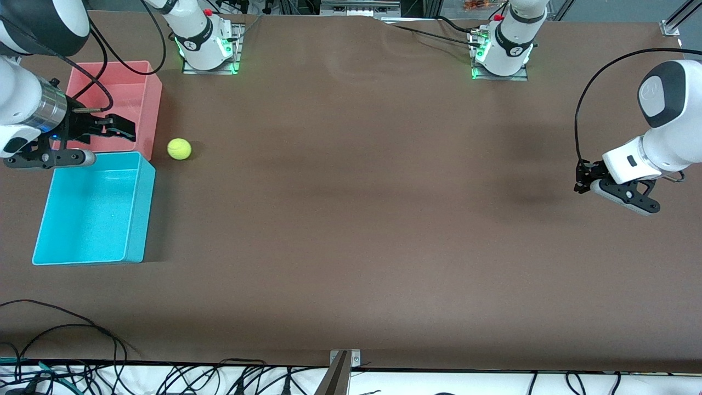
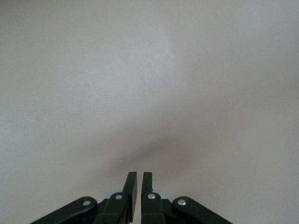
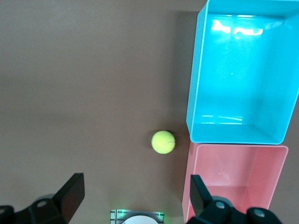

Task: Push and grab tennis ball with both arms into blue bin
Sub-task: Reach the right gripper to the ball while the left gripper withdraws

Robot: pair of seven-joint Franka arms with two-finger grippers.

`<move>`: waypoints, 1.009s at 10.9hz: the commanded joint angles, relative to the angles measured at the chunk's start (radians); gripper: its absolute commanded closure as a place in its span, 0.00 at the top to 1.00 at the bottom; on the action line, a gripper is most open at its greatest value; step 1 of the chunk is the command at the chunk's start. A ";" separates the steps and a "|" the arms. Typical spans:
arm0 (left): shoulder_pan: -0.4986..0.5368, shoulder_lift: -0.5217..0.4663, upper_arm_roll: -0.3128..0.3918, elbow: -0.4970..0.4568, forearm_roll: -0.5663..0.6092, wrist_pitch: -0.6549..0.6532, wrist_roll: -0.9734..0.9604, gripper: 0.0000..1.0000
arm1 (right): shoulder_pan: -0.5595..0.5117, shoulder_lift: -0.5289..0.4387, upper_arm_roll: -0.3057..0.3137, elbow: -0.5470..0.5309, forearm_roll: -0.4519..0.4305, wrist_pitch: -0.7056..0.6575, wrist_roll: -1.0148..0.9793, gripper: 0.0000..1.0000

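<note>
Brown table [image 1: 351, 230] fills the front view. Ball [image 1: 179, 148] sits on it at the right arm's end, just beside the corner where the pink bin [image 1: 143, 90] and the blue bin [image 1: 134, 211] meet, not in either. Blue bin is nearer the camera than the pink one, the two side by side and about touching. Right gripper [image 1: 112, 127] hangs over the pink bin near its edge toward the blue bin. Left gripper [image 1: 581, 178] is up over bare table at the left arm's end, well apart from the ball; finger gap unreadable from here.

Left wrist view: only bare table under the left gripper [image 2: 138, 186]. It does show what the front view hides: fingers [image 2: 131, 184] nearly together, a thin slit between them, nothing held.

Right wrist view: right gripper [image 3: 133, 196] spread wide, nothing between the fingers [image 3: 72, 191]. Ball [image 3: 163, 142] lies on the table past the fingertips, just beside the blue bin [image 3: 194, 93] corner and the pink bin [image 3: 189, 186] wall. Both bin interiors visible here; nothing in them.
</note>
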 commanded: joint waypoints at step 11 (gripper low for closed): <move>-0.278 -0.070 0.114 0.317 0.013 -0.327 -0.460 1.00 | 0.003 -0.062 0.001 -0.480 -0.016 0.345 0.008 1.00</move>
